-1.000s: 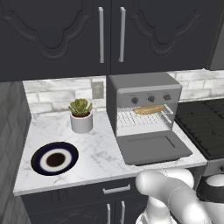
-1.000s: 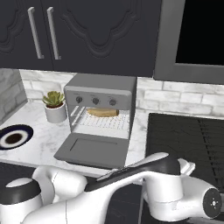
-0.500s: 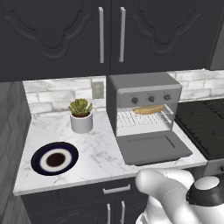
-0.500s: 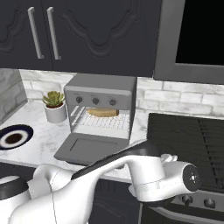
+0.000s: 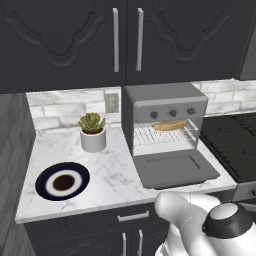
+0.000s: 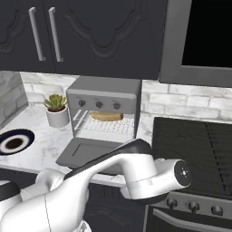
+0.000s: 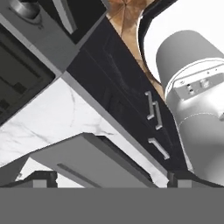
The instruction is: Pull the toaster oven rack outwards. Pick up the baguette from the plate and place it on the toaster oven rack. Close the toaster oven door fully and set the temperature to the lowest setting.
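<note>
The grey toaster oven (image 5: 165, 102) (image 6: 105, 90) stands on the marble counter. Its door (image 5: 176, 169) (image 6: 88, 152) lies folded down flat and open. Inside the opening, the wire rack (image 5: 162, 137) (image 6: 108, 128) carries the golden baguette (image 5: 170, 125) (image 6: 107, 116). To the left, the navy plate (image 5: 62, 181) (image 6: 13, 142) is bare. In the hand view my gripper (image 7: 113, 178) is open, its dark fingertips (image 7: 38, 177) far apart with nothing between them. It sits well above the counter's front, clear of the door's outer edge (image 7: 87, 155).
A potted succulent (image 5: 92, 132) (image 6: 57, 110) stands between the plate and the oven. The dark stove (image 5: 235, 145) (image 6: 199, 149) lies to the right. My white arm (image 6: 136, 174) crosses in front of the counter edge, over dark cabinet drawers (image 7: 131, 100).
My arm's wrist has risen and swung left, toward the open door's front edge. The jaws stay wide apart. Oven, baguette and plate have not moved.
</note>
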You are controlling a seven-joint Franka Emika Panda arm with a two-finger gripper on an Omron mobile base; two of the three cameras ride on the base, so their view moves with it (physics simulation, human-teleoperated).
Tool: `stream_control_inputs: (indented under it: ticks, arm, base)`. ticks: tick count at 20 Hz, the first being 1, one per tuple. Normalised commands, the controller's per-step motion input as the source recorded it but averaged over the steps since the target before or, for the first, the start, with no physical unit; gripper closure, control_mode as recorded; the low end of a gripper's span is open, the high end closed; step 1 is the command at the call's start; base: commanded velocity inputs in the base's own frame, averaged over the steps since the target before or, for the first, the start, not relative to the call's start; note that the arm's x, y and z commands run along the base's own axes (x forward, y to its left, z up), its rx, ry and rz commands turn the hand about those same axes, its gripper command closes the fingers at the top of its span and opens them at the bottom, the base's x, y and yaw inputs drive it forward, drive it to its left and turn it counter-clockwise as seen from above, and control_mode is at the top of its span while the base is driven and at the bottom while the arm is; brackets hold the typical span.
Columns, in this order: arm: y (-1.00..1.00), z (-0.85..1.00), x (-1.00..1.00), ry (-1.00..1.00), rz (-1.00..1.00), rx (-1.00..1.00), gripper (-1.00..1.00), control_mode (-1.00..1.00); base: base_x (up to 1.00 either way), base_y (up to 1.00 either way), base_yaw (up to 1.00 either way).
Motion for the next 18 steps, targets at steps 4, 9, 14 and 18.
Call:
stream_control_inputs:
  ticks: [4,9,14,18]
  arm:
    - [0.06,0.00,0.00,0.00,0.08,0.17,-1.00,-1.00]
    - [0.19,-0.04,0.04,0.00,0.08,0.13,-1.00,-1.00]
    - [0.20,-0.10,0.06,0.00,0.08,0.09,-1.00,-1.00]
    - [0.22,-0.18,0.03,0.00,0.03,0.05,-1.00,-1.00]
  base:
    - [0.00,0.00,0.00]
    - [0.00,0.00,0.00]
    - [0.00,0.00,0.00]
    - [0.00,0.00,0.00]
